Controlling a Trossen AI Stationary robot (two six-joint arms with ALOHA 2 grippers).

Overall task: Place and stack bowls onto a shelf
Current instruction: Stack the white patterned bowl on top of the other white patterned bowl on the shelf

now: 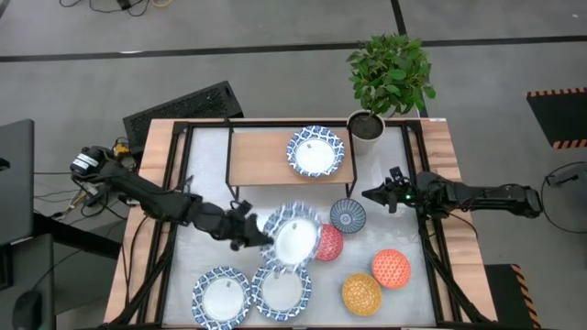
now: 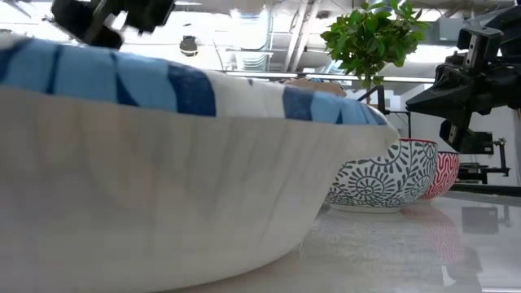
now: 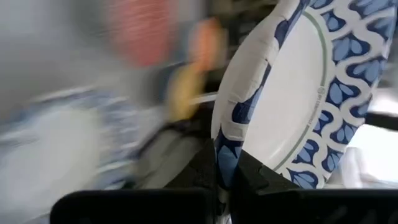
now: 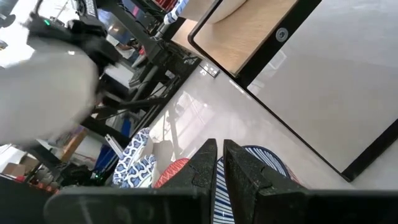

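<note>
Wide bowl point(image 1: 295, 236) is up off the table, tilted, mid-table just at six o'clock of the shelf point(image 1: 261, 158), and the left gripper point(image 1: 260, 234) has it pinched by the rim, fingers point(image 3: 208, 171) clamped tight on the blue edge. One bowl already sits on the shelf point(image 1: 315, 151) toward its three o'clock end. A rim pinch like this could let the bowl swing, so I'd say level it first, carry it toward twelve, and lower it square over that bowl or beside it. Right gripper point(image 1: 374, 194) waits near the grey bowl point(image 1: 348, 215), fingers point(image 4: 205, 165) nearly together, holding nothing
</note>
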